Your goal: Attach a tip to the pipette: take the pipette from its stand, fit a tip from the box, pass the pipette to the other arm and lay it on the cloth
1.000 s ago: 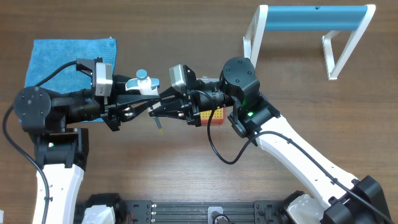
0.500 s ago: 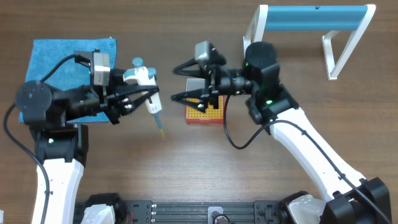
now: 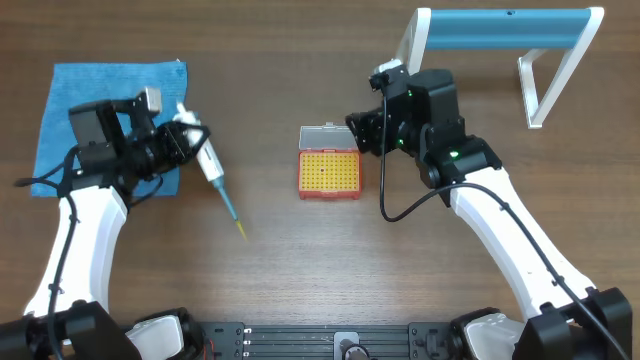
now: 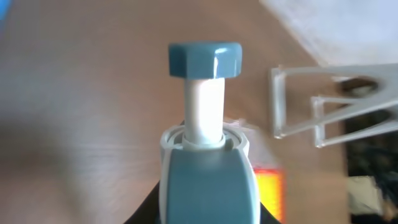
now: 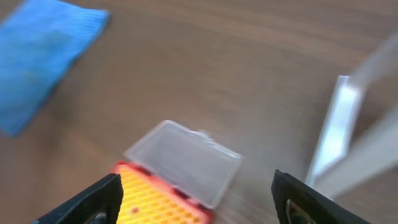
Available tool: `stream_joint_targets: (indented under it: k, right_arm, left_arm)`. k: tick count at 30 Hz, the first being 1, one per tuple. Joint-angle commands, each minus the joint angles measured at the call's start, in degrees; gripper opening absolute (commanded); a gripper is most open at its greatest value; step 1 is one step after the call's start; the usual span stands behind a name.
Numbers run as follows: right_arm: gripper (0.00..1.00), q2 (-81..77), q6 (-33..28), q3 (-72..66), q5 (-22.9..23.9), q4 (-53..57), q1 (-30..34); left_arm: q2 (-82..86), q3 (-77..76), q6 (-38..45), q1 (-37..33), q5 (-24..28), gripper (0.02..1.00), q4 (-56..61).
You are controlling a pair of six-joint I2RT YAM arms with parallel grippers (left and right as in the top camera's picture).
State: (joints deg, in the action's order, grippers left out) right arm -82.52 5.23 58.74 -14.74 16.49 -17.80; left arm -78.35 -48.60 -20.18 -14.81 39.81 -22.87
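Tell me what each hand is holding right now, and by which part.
Left hand grips the pipette by its upper body, below the plunger; right hand holds nothing.

blue cloth (image 3: 70, 95), orange box (image 3: 330, 176) (clear lid (image 3: 322, 138))

The left arm (image 3: 75, 240) and right arm (image 3: 505, 235) share white links above black bases, with rounded black joint housings nearer the wrists. A thin black cable (image 3: 383, 207) loops beside each (one right joint shows a small green light (image 3: 452, 155)). The fingers (image 5: 87, 200) are black.
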Motion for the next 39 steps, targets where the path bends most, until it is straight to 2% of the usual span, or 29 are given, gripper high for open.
stream_joint_targets:
  k: [1,4,7,9,12,16,17,18,23,27,32,39]
  right_arm:
    - [0.794,1.0,-1.0,0.1,18.8,1.4,-1.9]
    - [0.794,5.0,-1.0,0.1,25.8,0.5,-2.1]
    - [0.796,11.5,-1.6,0.1,30.9,0.1,-2.1]
    - [0.796,17.5,-5.1,0.1,31.3,2.1,-2.0]
    - [0.796,28.7,-5.6,0.0,35.3,13.3,-2.0]
    - [0.796,40.9,-3.2,0.0,35.8,22.9,-2.0]
    - [0.798,44.8,-3.2,0.0,38.9,25.0,-2.0]
    - [0.796,47.0,-3.2,0.0,40.0,26.0,-2.0]
    - [0.796,60.9,-1.9,0.0,39.2,29.7,-2.0]
    - [0.796,67.3,-1.9,-2.1,38.1,36.3,-2.0]
    - [0.796,72.3,-0.3,-15.3,37.9,30.2,-2.0]
    - [0.798,73.8,4.4,-37.3,37.9,3.1,-2.0]
  left_arm:
    - [1.0,-13.8,9.8,-0.2,-18.5,0.027,-18.5]
    - [-0.6,-27.7,15.9,-0.8,-26.5,0.027,-30.7]
    - [-4.3,-36.2,18.9,-2.7,-27.4,0.027,-36.8]
    - [-9.3,-43.1,21.4,-5.0,-27.4,0.025,-41.0]
    - [-19.3,-52.3,25.6,-6.6,-27.7,0.027,-46.2]
    - [-30.6,-60.3,28.3,-6.6,-29.8,0.027,-48.3]
    - [-33.6,-62.4,28.7,-6.5,-31.4,0.027,-48.3]
    - [-35.1,-63.4,29.3,-6.5,-32.3,0.027,-48.3]
    - [-42.3,-65.8,32.9,-6.4,-38.2,0.027,-47.5]
    - [-44.6,-66.0,34.7,-6.4,-39.7,0.031,-46.3]
    - [-46.5,-66.0,35.8,-6.3,-39.4,0.042,-42.8]
    - [-53.0,-68.0,35.9,-2.7,-39.4,0.08,-40.7]
